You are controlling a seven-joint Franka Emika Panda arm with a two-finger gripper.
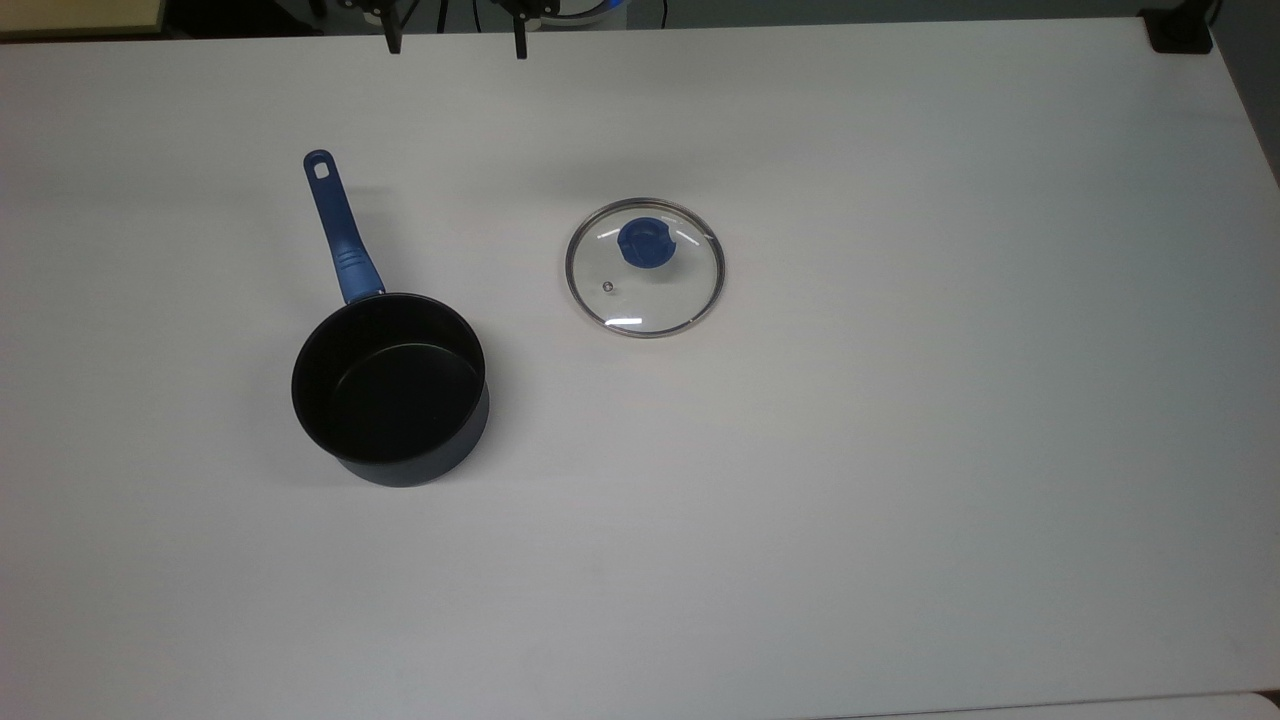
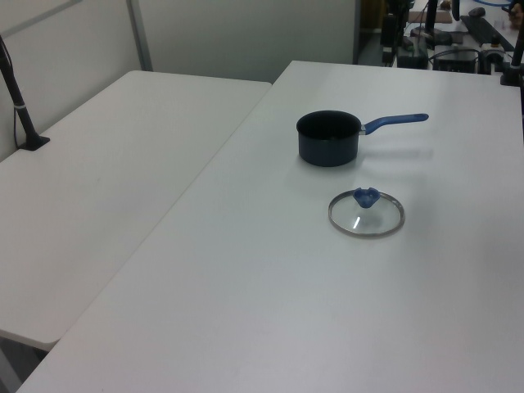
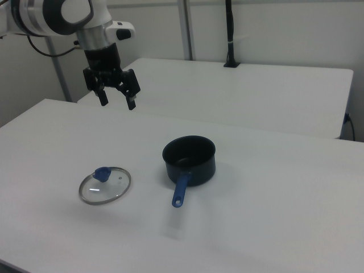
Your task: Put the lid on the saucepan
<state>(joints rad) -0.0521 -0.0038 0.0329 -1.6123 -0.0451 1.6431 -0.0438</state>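
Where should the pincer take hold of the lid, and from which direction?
Probably the blue knob, from straight above. The lid lies flat on the table, its thin metal rim flush with the surface, so the raised knob is the only graspable part. The open pincer hangs high above the table.

**What Surrounds the Work Surface**

Below the claw [image 3: 118,103] we see a broad white table [image 3: 273,187]. Behind the claw a second white table [image 3: 256,85] stands alongside it. An upright black pole [image 3: 230,34] rises from that table, well off to the claw's right in the right view.
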